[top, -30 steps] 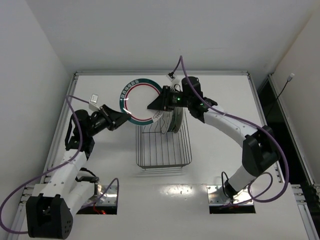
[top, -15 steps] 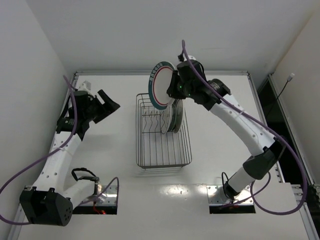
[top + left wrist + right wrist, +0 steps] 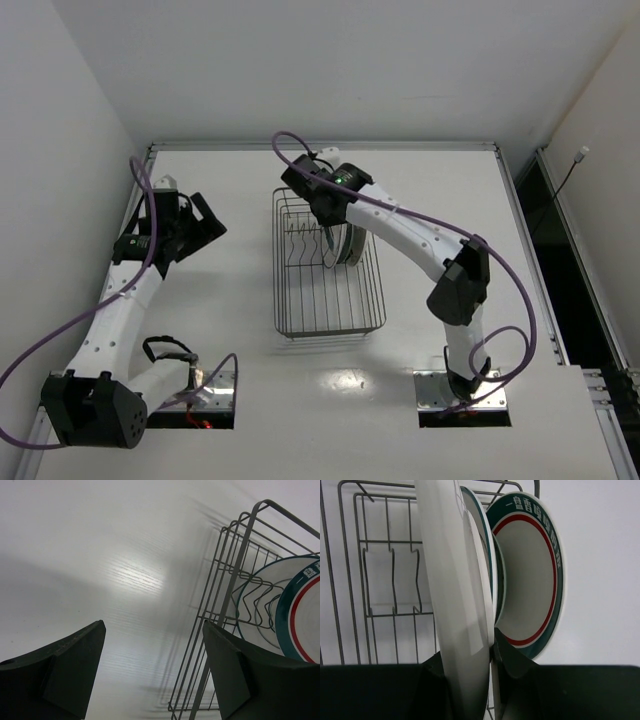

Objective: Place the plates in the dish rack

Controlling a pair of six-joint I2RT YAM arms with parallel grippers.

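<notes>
Grips a white plate (image 3: 455,580) by its rim in the right gripper (image 3: 492,652), edge-on over the 12 o'clock end of the dish rack (image 3: 277,270). Shows at least two more already upright there, a green-rimmed plate (image 3: 532,575) just beside the held one. Keeps the left gripper (image 3: 152,670) spread wide and empty over the surface (image 3: 100,555), at 9 o'clock of the rack. Looks nearly finished: no plate in view outside the rack, only seating and release left. Cannot tell whether seated between prongs yet.
</notes>
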